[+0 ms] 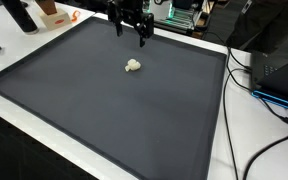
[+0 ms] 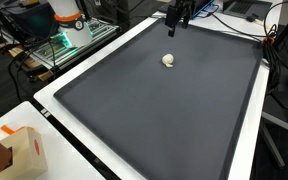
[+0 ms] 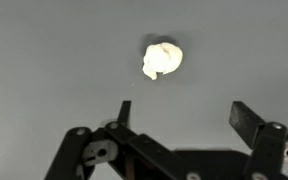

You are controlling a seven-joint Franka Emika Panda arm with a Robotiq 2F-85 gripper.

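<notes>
Risk lay in the lump's [image 1: 133, 65] small, loose shape: it sat alone on the dark mat [image 1: 94, 115], well apart from the claw [image 1: 131, 38], which hung wide open over the mat's far edge. An off-centre descent could probably have let one finger knock it aside or squash it.

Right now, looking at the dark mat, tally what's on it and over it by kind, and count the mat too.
White lump lying on the mat: 1
Gripper, open, hanging over the mat: 1
Dark grey mat: 1
Total: 3
</notes>
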